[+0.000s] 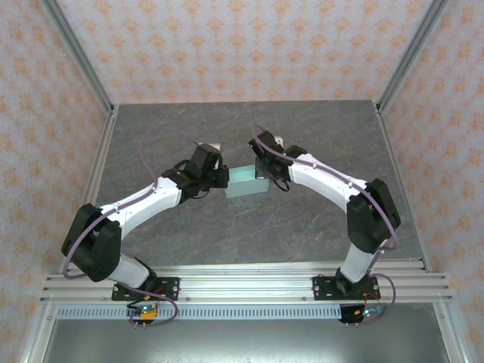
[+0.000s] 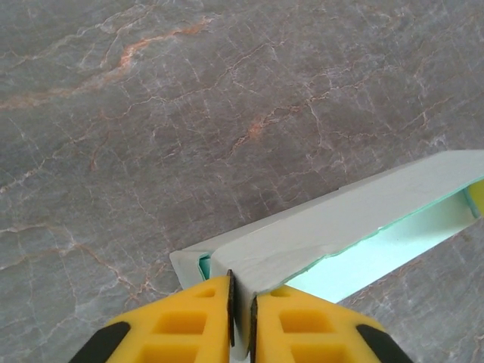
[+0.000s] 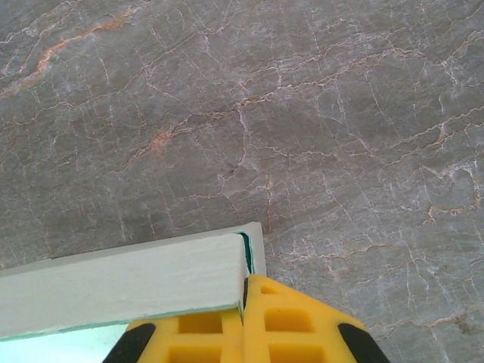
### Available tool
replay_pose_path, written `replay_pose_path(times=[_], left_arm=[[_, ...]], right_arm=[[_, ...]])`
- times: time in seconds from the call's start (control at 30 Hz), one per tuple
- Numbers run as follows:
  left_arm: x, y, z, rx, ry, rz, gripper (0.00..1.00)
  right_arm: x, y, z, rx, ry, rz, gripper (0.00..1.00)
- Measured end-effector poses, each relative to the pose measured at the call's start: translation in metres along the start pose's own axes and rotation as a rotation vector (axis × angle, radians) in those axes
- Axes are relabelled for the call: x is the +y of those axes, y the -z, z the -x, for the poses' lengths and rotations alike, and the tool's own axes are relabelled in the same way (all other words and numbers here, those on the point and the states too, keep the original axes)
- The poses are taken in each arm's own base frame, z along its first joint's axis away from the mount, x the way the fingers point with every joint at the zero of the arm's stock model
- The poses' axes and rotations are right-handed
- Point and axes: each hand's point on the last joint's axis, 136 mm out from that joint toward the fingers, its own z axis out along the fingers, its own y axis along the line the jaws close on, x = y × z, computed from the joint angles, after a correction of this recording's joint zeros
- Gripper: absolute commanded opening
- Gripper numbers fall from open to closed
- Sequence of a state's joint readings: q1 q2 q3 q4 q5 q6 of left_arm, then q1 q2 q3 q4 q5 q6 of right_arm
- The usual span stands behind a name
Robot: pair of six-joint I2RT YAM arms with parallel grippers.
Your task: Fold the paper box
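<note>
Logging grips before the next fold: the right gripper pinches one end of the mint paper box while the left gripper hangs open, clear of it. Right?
The left gripper is not open: the left wrist view shows it closed on a card wall of the paper box. The right gripper does pinch the other end.

Paper box (image 1: 247, 182) amid grey table (image 1: 302, 227)
</note>
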State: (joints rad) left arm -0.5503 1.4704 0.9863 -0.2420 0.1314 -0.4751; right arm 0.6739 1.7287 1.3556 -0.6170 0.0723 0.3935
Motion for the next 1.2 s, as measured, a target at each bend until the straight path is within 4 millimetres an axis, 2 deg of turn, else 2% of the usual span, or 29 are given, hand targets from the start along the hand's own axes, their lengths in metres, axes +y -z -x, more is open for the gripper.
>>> replay_pose_path(times=[0.13,0.77,1.2], left_arm=[[-0.0015,-0.0001,-0.0016,-0.002,0.009,0.004,0.17],[-0.0041,-0.0019,-0.0020,-0.016,0.197,-0.006,0.11],[-0.0022,-0.0033,-0.0037,-0.062,0.157,0.024,0.10]], right_arm=[[-0.0010,-0.0003,0.0003,-0.003,0.000,-0.006,0.04],[-0.0033,-0.0007,0.0000,-0.017,-0.024,-0.010,0.04],[-0.0035,0.0003,-0.0008,-0.030,-0.027,-0.007,0.04]])
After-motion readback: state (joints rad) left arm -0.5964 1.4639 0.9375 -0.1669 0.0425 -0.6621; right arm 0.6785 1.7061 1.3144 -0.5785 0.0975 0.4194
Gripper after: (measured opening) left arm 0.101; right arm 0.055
